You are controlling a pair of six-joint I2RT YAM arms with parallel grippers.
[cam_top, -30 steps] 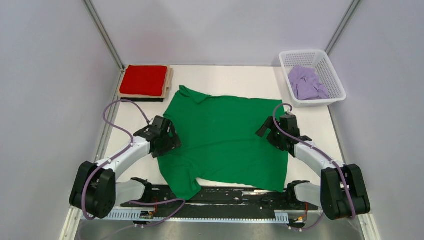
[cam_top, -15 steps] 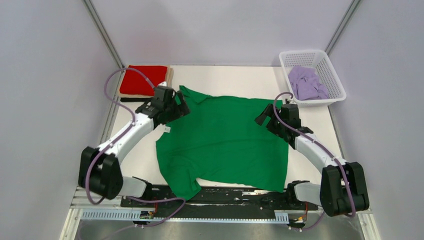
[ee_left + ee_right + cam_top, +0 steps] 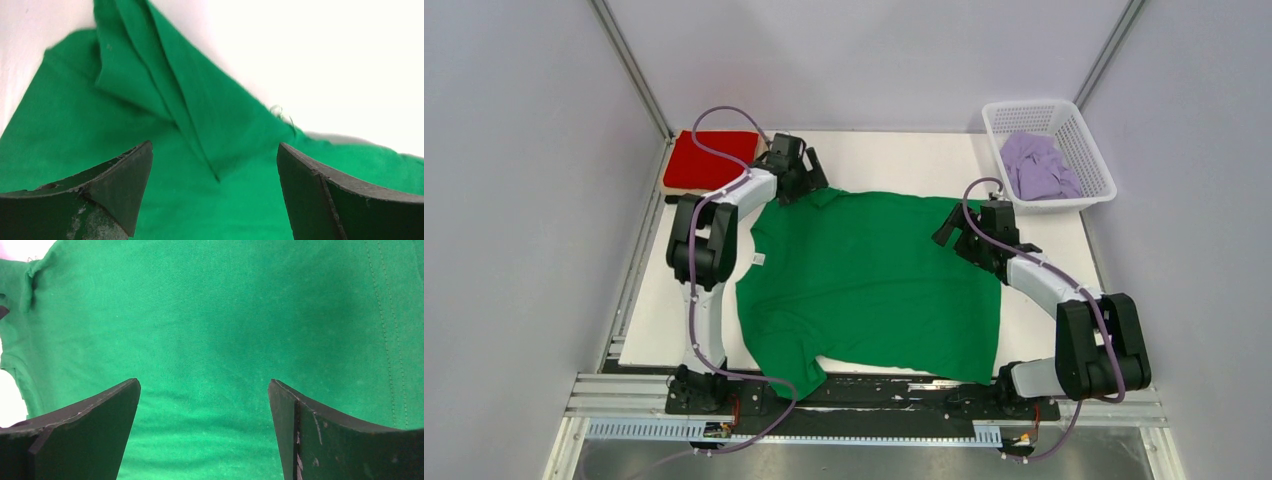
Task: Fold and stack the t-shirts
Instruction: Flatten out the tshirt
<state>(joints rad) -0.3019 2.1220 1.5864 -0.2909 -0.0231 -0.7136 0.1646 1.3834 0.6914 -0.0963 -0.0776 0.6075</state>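
While my left fingers (image 3: 110, 195) and right fingers (image 3: 85, 430) both stand spread and empty, the green t-shirt (image 3: 864, 280) lies flat on the desk (image 3: 894, 160), far-left sleeve creased. The red t-shirt (image 3: 709, 160) in the far-left corner is partly hidden behind my left arm (image 3: 709, 240).

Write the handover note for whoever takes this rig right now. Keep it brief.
Left gripper: open, over the green t-shirt at its far-left sleeve, holding nothing.
Right gripper: open, over its far-right corner, holding nothing.
The shirt lies spread flat, unfolded.
Done: red t-shirt folded atop the far-left pile.
Left: fold and stack the green one; the lilac t-shirt waits crumpled in the white basket.
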